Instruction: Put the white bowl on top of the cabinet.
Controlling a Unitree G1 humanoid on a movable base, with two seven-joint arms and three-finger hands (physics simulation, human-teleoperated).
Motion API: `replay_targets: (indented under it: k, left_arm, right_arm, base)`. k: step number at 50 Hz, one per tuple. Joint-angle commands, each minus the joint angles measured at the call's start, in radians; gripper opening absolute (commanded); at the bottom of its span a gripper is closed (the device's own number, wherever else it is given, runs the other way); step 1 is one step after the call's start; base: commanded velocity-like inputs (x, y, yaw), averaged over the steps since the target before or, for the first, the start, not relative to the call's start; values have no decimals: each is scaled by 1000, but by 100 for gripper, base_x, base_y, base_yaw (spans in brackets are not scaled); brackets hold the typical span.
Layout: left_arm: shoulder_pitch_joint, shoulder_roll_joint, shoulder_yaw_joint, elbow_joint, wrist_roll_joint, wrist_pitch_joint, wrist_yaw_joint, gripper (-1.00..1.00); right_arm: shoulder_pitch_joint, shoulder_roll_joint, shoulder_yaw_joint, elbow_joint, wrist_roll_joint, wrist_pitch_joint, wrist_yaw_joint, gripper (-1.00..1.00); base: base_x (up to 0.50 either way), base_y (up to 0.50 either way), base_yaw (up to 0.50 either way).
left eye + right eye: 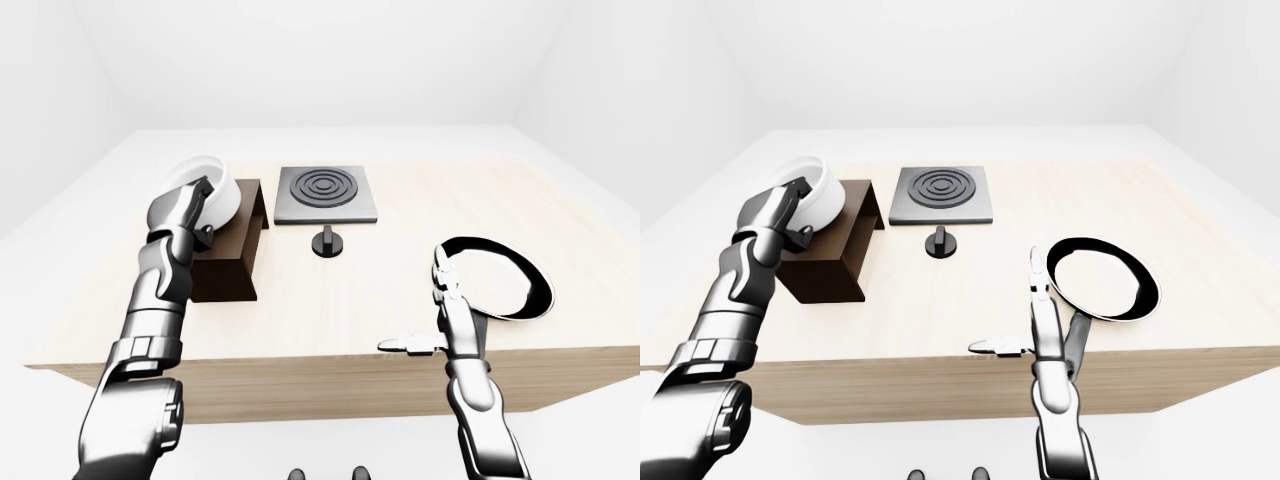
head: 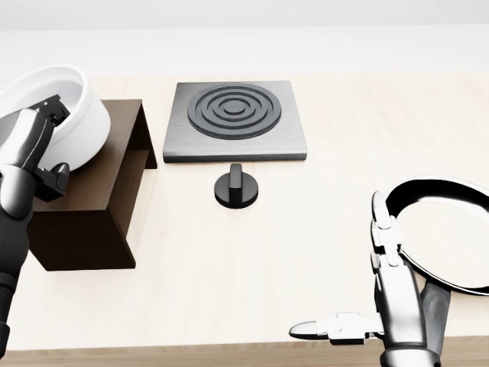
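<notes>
A bare simulated kitchen: a wooden counter (image 2: pixel 306 252) with a hob plate (image 2: pixel 235 120), knob (image 2: pixel 238 188) and frying pan (image 2: pixel 451 229).

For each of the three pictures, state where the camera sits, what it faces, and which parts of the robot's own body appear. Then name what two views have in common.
Left-eye view: on the head, looking down over the wooden table; both arms show in part, the left hand at the white bowl on the cabinet.
Head view: on the head, closer and steeper; only the forearms and hands show.
Right-eye view: on the head, beside the left eye, the scene shifted left.
Shared: the eye views both show the hotplate, knob and pan.
</notes>
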Motion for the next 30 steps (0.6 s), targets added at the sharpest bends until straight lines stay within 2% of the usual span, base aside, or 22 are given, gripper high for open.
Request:
replay_targets:
  k: [1, 2, 3, 30]
  left_arm:
    - [-12, -21, -6, 55, 46, 0, 110, -100]
    - [-9, -20, -8, 49, 49, 0, 116, 21]
    - [-10, -21, -8, 50, 48, 0, 114, 100]
    - [-8, -20, -7, 45, 46, 0, 120, 100]
  right_arm:
    - [0, 0, 3, 4, -3, -3, -2, 100]
    - [-1, 0, 2, 5, -1, -3, -1, 100]
    - [-2, 0, 2, 7, -1, -3, -2, 100]
    - [-1, 0, 6, 13, -6, -9, -3, 100]
  base:
    - [1, 0, -1]
    - [0, 0, -1]
    - [1, 0, -1]
    - [0, 0, 0]
